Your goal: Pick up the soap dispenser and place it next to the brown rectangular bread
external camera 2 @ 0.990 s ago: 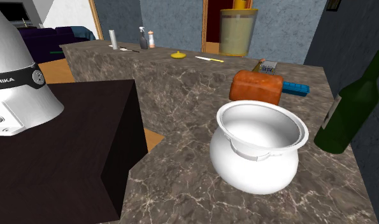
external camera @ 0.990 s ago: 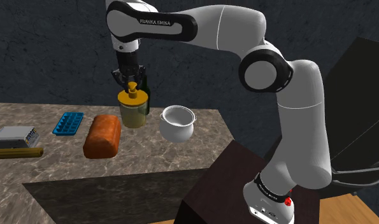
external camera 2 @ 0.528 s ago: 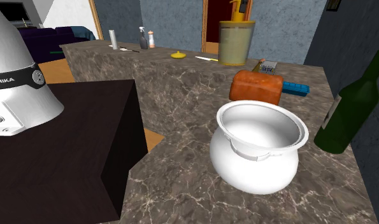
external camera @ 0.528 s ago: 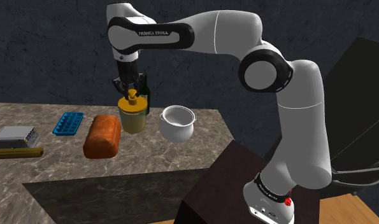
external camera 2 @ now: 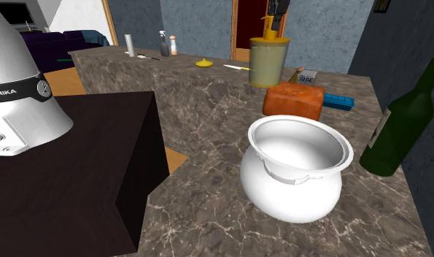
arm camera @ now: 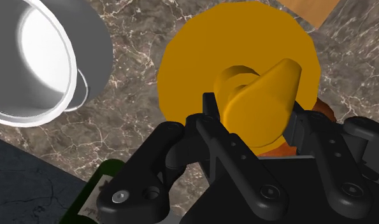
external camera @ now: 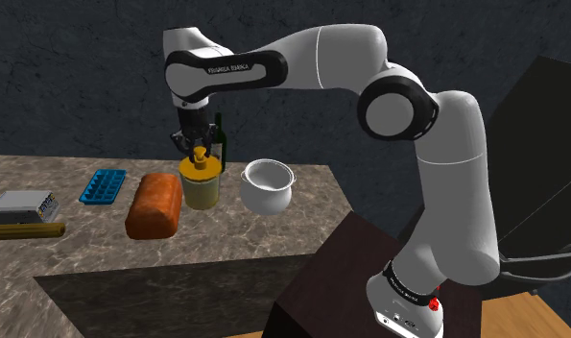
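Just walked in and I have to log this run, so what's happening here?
The arm's black gripper is shut on the yellow pump of the soap dispenser, holding it upright right beside the brown bread on the marbled counter. Whether its base touches the counter is unclear. A white pot stands on its other side.

Brown marble-veined stone bench (external camera: 254, 240): smooth, faint sheen. Yellow-topped cylindrical soap dispenser (external camera: 201, 187): glossy plastic-looking cap and pump, pale translucent body. Round white pot (external camera: 267, 200): smooth, glossy. Dark green glass bottle (external camera 2: 397, 124): shiny. Orange-brown rectangular bread loaf (external camera: 154, 204): matt, slightly rough crust. Blue ice tray (external camera: 102, 185): smooth, plastic-looking.
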Tool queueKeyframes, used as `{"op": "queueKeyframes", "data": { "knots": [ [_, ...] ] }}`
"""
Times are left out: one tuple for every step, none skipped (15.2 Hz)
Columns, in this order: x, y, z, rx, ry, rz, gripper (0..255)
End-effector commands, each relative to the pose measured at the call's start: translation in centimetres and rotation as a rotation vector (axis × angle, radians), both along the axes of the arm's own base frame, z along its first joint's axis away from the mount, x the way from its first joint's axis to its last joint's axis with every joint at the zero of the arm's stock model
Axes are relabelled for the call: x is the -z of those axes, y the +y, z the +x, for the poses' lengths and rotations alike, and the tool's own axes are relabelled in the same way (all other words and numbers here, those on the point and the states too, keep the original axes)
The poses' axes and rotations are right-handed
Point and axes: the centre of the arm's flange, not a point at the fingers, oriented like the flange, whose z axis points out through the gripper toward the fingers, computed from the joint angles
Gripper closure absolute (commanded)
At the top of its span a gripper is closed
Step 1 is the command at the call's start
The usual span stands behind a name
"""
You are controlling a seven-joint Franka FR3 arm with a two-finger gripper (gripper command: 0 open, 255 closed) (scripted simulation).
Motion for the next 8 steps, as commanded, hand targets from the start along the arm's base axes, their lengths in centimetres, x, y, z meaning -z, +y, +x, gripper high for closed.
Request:
{"op": "queueKeyframes", "data": {
  "knots": [
    [1.1, 0.0, 0.0, 0.000, -0.001, 0.000, 255],
    [1.6, 0.0, 0.0, 0.000, -0.001, 0.000, 255],
    [2.1, 0.0, 0.0, 0.000, -0.001, 0.000, 255],
    [2.7, 0.0, 0.0, 0.000, -0.001, 0.000, 255],
    [3.2, 0.0, 0.0, 0.000, -0.001, 0.000, 255],
    [3.7, 0.0, 0.0, 0.000, -0.001, 0.000, 255],
    [4.2, 0.0, 0.0, 0.000, -0.001, 0.000, 255],
    [4.8, 0.0, 0.0, 0.000, -0.001, 0.000, 255]
  ]
}}
